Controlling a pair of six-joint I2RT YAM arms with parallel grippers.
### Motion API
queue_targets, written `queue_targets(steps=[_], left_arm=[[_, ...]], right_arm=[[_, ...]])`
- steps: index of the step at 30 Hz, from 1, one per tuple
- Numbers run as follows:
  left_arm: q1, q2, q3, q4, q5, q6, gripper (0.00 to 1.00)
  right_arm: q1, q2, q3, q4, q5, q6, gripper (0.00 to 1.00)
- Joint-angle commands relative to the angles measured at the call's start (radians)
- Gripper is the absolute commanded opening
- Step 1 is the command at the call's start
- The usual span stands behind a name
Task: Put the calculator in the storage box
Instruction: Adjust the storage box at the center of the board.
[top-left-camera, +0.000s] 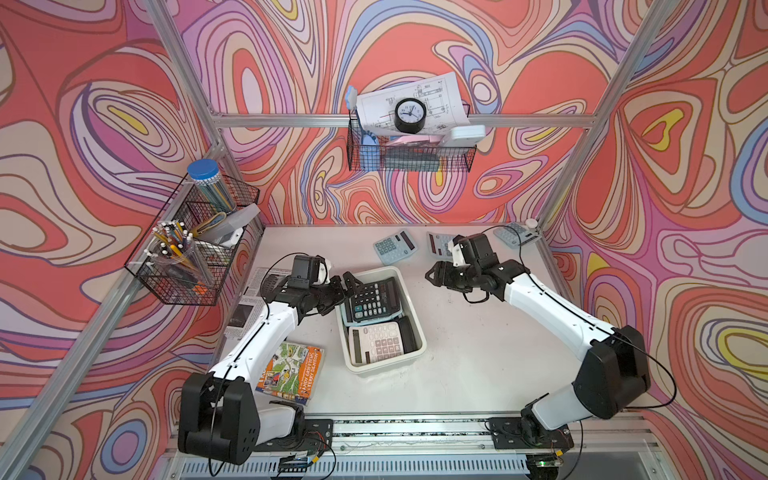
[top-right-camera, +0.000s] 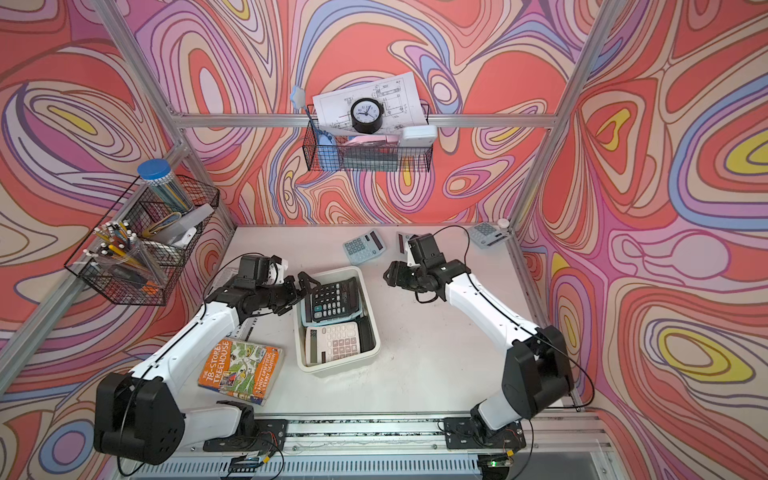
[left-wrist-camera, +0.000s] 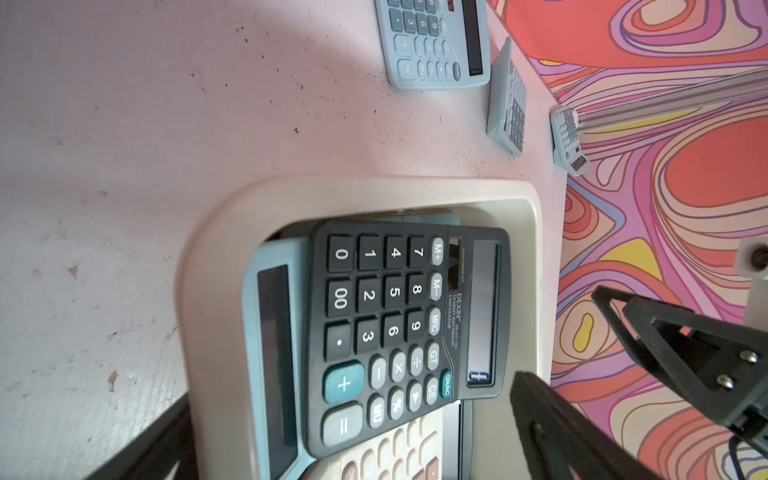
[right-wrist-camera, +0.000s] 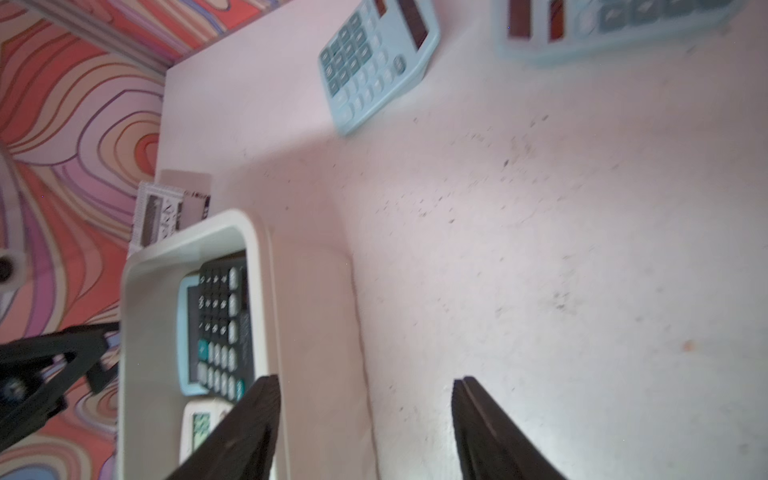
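Black calculator (top-left-camera: 372, 299) rests inside the cream box (top-left-camera: 390, 362) at frame centre, propped on a blue one (left-wrist-camera: 274, 332) since room is short; left jaws gape wide beside it, right jaws part-open, empty

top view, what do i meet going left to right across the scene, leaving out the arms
wire basket of pens → book → storage box → blue calculator in the far right corner

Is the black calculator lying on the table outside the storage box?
No, the black calculator lies inside the storage box, atop a blue calculator.
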Motion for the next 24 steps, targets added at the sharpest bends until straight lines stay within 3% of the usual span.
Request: queue_targets(steps=[1,10,18,24], left_arm=[[0.004,0.069,0.05,0.065,0.082,0.005,0.98],[0.003,0.151,0.057,0.161,0.198,-0.033,0.98],[0.01,0.023,0.06,-0.054,-0.024,0.067,0.99],[0.017,-0.026,0.053,-0.109,-0.052,0.08,0.98]], right_arm=[[-0.01,0.128,0.091,-0.043,0.165,-0.111,0.67],[-0.021,0.518,0.455,-0.118,0.311,-0.222,0.67],[-0.025,0.806,0.804,-0.241,0.407,-0.285,0.61],[-0.028,0.942,0.963,-0.281,0.498,-0.336,0.56]])
